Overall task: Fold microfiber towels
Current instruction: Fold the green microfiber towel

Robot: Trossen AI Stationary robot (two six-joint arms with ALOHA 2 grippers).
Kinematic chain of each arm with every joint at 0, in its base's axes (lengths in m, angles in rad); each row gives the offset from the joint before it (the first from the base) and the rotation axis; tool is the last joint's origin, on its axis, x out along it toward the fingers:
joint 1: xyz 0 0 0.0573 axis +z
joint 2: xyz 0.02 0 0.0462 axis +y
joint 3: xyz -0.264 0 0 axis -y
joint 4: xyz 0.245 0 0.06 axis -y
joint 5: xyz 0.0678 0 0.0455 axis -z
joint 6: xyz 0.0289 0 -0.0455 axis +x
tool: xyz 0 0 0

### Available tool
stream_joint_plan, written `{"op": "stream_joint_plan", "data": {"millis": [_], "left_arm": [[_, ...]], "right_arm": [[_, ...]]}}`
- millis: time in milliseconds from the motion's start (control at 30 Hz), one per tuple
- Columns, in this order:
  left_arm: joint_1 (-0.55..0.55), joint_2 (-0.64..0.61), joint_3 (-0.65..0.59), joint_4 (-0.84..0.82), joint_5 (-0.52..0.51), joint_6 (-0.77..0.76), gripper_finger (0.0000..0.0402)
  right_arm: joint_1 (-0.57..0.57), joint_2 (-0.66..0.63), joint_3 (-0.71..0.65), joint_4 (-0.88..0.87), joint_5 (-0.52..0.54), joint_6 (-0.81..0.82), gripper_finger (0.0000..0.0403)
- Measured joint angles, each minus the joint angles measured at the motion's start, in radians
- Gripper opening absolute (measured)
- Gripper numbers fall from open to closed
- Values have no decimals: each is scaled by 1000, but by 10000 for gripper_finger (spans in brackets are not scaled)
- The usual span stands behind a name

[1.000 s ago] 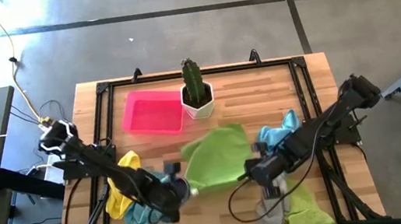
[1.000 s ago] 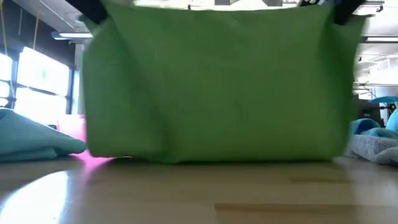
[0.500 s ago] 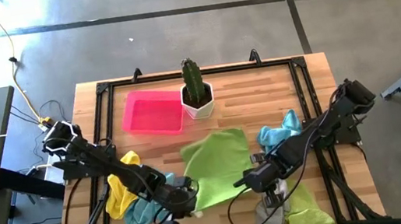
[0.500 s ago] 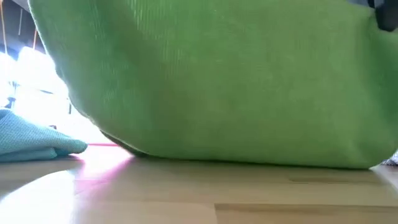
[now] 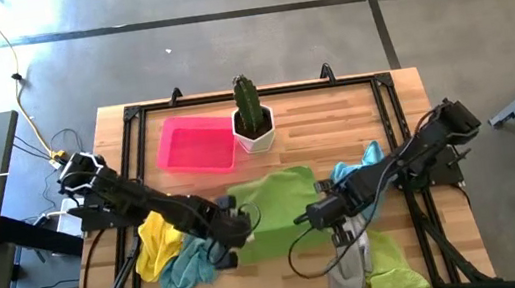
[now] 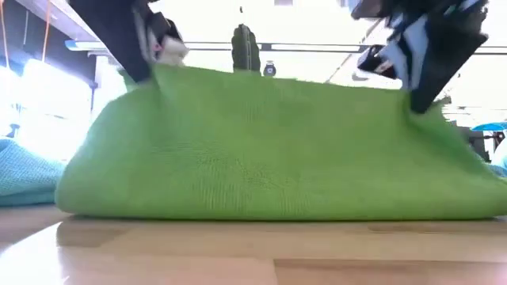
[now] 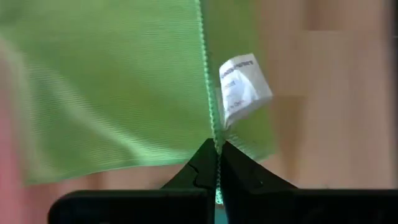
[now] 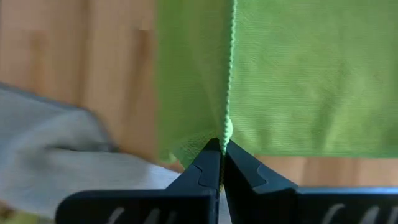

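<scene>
- Left gripper (image 5: 237, 230) is pinching one near corner of the lime green towel (image 5: 272, 210), jaws closed on its hem; a white care label (image 7: 242, 88) is sticking out just beside the grip.
- Right gripper (image 5: 315, 216) is pinching the other near corner of the same towel, jaws closed on the stitched edge.
- The towel is lying mid-counter (image 5: 335, 118), in front of the potted cactus (image 5: 251, 114), its held edge raised and carried over the rest of the cloth; low view shows it draped between both grips.
- Judgement: first half-fold is under way, not yet laid flat or released.
- Remaining, unfolded: yellow towel (image 5: 158, 241) and blue towel (image 5: 188, 270) heaped by the left arm; second blue towel (image 5: 354, 171), grey towel (image 5: 351, 270) and second green towel (image 5: 397, 271) crumpled by the right arm.
- Pink tray (image 5: 197, 142) is holding nothing visible.
</scene>
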Motion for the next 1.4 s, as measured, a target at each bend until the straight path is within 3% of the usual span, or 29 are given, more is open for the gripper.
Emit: {"op": "stream_joint_plan", "data": {"millis": [200, 467, 1000, 1233, 1400], "left_arm": [[31, 0, -27, -8, -119, 55, 0], [94, 9, -107, 6, -261, 63, 0], [195, 9, -175, 62, -267, 79, 0], [207, 13, -175, 58, -311, 79, 0], [213, 25, -174, 57, -310, 79, 0]], "right_arm": [[-98, 0, -26, 27, 122, -88, 0], [-211, 0, -26, 34, 126, -166, 0], [-342, 22, -27, 33, 100, -252, 3], [-360, 23, -27, 34, 117, -324, 61], [-360, 23, -27, 33, 233, -322, 123]]}}
